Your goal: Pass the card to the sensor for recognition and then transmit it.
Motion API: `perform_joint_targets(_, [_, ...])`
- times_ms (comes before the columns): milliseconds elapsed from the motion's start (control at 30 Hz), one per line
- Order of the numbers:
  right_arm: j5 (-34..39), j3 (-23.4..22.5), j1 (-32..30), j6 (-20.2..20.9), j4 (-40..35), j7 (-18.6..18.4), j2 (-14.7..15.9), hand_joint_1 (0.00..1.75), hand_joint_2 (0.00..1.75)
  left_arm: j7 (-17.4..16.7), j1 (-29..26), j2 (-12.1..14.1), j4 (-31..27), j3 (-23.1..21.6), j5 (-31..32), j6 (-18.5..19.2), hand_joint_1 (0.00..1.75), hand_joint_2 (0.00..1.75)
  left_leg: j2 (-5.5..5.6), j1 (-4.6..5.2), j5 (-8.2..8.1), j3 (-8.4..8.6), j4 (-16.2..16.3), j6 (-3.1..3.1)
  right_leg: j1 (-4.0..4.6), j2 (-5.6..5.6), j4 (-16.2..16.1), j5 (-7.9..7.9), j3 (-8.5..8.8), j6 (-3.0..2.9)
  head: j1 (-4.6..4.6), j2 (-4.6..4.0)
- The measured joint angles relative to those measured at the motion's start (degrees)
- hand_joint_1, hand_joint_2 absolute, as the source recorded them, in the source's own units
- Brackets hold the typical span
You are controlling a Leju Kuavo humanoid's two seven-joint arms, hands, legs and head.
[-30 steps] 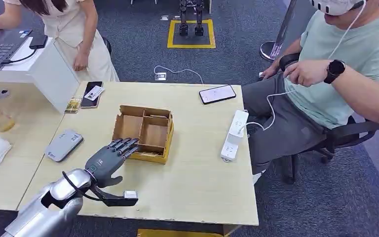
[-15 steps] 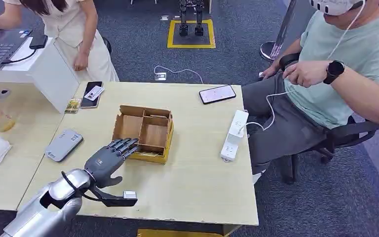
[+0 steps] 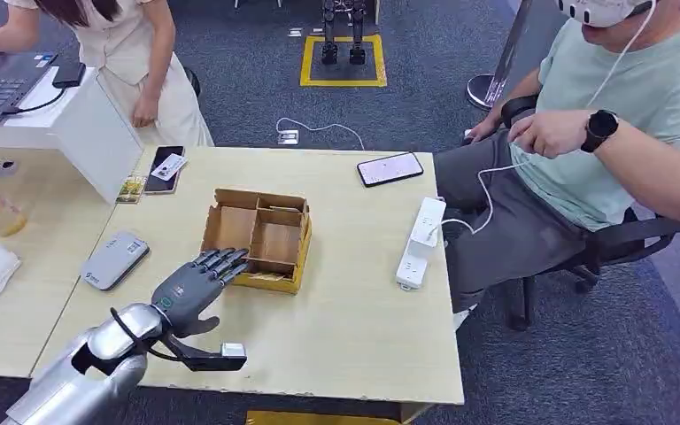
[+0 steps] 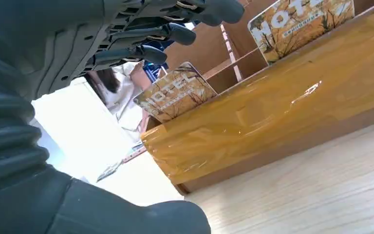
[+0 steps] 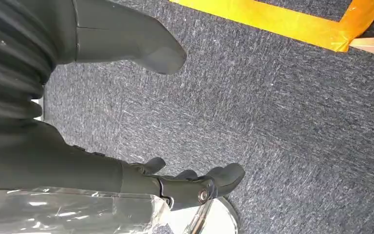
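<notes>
Your left hand (image 3: 197,282) hovers empty, fingers spread, at the cardboard box (image 3: 260,237) holding the hotel cards (image 4: 174,93); pickup not yet made. Next, pinch the near card's edge.

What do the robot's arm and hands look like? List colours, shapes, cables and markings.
The left arm is a silver, glossy shell with a black cable looping at the wrist. The left hand is dark grey with darker, segmented fingers and a small green mark on its back. The right hand has a ribbed grey cover, thick thumb and dark fingers.
</notes>
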State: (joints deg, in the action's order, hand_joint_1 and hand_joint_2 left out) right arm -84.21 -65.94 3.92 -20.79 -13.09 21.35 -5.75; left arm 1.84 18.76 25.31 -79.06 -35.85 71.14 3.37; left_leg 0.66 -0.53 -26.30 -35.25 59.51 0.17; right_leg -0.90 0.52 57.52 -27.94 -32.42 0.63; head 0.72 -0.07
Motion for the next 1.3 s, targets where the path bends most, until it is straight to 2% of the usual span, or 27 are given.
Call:
perform_joint_targets(333, [0.0,-0.02,0.0,0.02,0.0,0.02,0.0,0.0,1.75,-0.06,-0.67,0.39,-0.15,0.0,-0.92,0.22,0.0,1.75,0.0,0.0,0.0,0.0,0.0,0.0,0.0,0.0,0.0,0.0,0.0,0.0,0.0,0.0])
perform_joint_targets(1033, [0.0,-0.37,-0.02,0.02,0.0,-0.07,0.0,0.0,1.75,-0.07,-5.89,6.6,-7.54,1.68,-3.32,1.38,0.0,1.75,-0.01,0.0,-0.01,-0.01,-0.01,0.0,0.0,0.0,0.0,-0.03,-0.01,-0.02,0.02,0.0])
perform_joint_targets(1300, [0.0,-0.42,0.01,-0.02,0.0,0.0,0.0,0.0,1.75,-0.59,-6.23,6.01,-8.17,2.12,-3.15,1.22,0.0,1.75,0.0,0.0,-0.01,-0.01,-0.01,0.0,0.0,0.0,0.0,-0.02,-0.01,-0.01,0.02,0.0])
